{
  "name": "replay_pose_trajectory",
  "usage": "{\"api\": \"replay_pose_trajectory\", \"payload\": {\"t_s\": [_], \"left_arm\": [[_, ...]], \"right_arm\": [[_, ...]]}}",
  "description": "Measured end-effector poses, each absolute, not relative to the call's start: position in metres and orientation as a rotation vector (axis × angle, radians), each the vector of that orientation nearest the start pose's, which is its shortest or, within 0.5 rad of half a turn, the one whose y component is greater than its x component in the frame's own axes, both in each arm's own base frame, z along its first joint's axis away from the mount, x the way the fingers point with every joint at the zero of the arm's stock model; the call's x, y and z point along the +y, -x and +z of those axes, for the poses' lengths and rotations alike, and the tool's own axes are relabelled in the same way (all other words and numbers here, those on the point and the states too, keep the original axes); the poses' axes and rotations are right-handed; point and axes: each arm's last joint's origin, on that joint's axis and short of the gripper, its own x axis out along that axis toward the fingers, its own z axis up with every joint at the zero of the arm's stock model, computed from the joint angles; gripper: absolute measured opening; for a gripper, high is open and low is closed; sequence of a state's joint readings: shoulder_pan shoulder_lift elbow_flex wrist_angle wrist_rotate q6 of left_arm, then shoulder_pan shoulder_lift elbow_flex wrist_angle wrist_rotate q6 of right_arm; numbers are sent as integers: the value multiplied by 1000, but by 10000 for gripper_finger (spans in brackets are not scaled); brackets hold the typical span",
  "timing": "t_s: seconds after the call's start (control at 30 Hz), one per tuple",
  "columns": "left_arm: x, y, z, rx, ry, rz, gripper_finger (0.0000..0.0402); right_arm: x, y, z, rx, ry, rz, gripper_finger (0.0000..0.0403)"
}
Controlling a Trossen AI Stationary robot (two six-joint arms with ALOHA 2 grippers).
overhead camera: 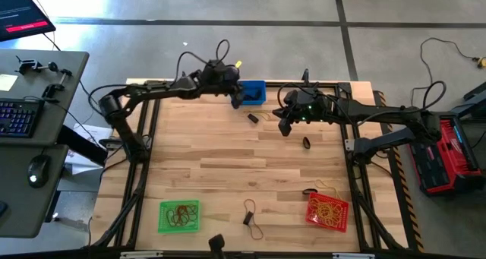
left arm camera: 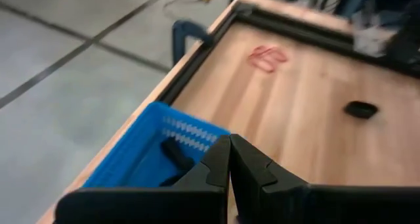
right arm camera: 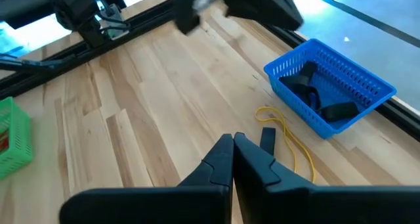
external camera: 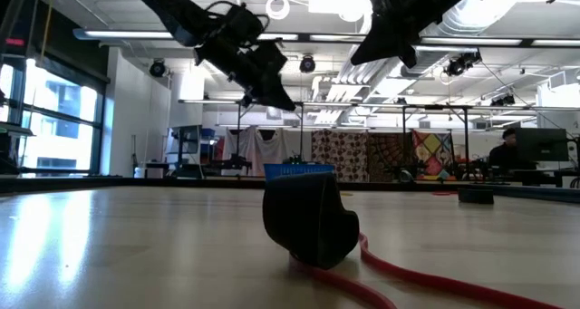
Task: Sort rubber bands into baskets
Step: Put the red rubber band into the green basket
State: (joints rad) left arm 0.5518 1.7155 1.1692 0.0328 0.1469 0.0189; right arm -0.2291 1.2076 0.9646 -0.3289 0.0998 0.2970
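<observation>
The blue basket (overhead camera: 253, 92) stands at the table's far edge with black rubber bands (right arm camera: 315, 96) inside. My left gripper (overhead camera: 237, 99) is shut and hangs just left of the basket (left arm camera: 141, 152), above the table; nothing shows between its fingers (left arm camera: 230, 152). My right gripper (overhead camera: 286, 126) is shut and empty, raised right of the basket. A yellow band (right arm camera: 285, 135) and a black band (right arm camera: 267, 137) lie on the wood in front of it. The green basket (overhead camera: 180, 216) and the red basket (overhead camera: 328, 211) stand near the front edge, each with bands inside.
Another black band (overhead camera: 307, 143) lies right of centre, and loose bands (overhead camera: 250, 217) lie between the green and red baskets. Reddish bands (left arm camera: 268, 56) lie near the far edge. A black frame (overhead camera: 357, 137) borders the table. The table's middle is bare wood.
</observation>
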Motion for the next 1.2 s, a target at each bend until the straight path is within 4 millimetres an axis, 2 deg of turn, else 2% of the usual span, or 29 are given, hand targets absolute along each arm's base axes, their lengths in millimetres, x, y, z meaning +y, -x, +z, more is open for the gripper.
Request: {"api": "replay_pose_trajectory", "payload": {"t_s": [0.33, 0.67, 0.87, 1.2], "left_arm": [[153, -300, 241, 417, 172, 326, 0], [109, -298, 239, 309, 207, 225, 0], [98, -299, 245, 291, 211, 200, 0], [93, -298, 251, 268, 199, 152, 0]], "right_arm": [[-63, -251, 295, 558, -276, -368, 0], [-69, -249, 295, 573, -250, -312, 0], [-71, -247, 293, 600, -240, -300, 0], [-78, -255, 282, 632, -271, -327, 0]]}}
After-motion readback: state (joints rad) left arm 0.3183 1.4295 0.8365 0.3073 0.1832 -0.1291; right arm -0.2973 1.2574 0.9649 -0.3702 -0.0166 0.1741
